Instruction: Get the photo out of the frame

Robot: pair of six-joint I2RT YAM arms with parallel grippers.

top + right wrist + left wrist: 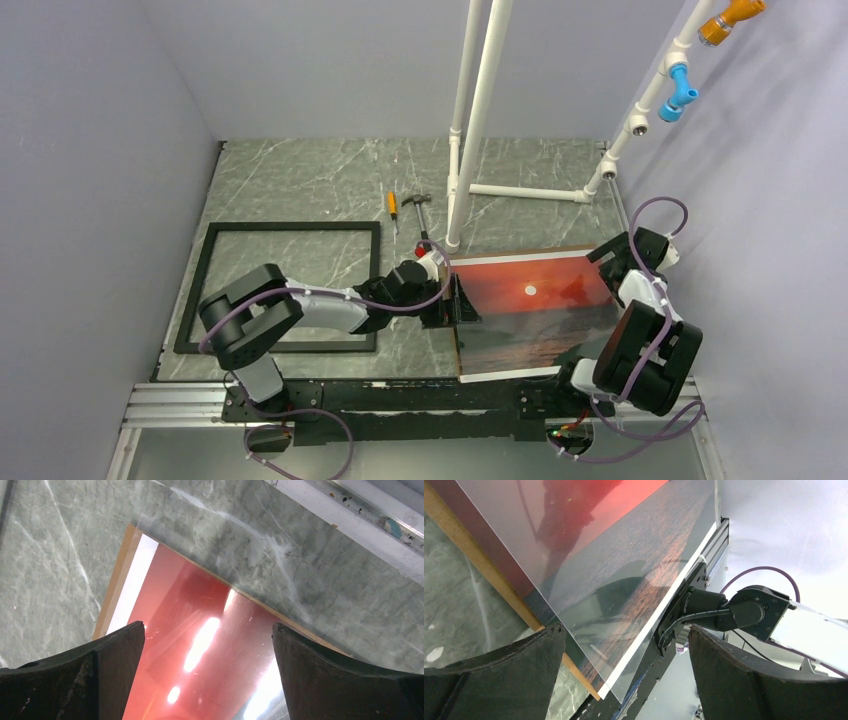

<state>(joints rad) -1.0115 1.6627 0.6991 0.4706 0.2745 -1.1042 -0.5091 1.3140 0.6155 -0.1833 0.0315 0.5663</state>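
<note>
The photo (530,310), a red-orange sunset print with a small white sun and dark sea, lies face up on the table's right half, outside the frame. Its near edge reaches over the black base plate. The frame (205,290), thin and black, lies to the left with bare marble showing inside it. My left gripper (462,300) stands open at the photo's left edge. In the left wrist view, the photo (624,555) and its brown backing pass between the left gripper's (625,630) fingers. My right gripper (606,262) hovers open over the far right corner of the photo (190,610), and shows open again from its wrist camera (207,626).
A clear glossy sheet (574,525) lies on the print, slipped slightly off its near corner. A hammer (420,212) and an orange-handled screwdriver (392,207) lie behind the photo. White pipe uprights (478,120) stand at the back. An aluminium rail (180,405) runs along the near edge.
</note>
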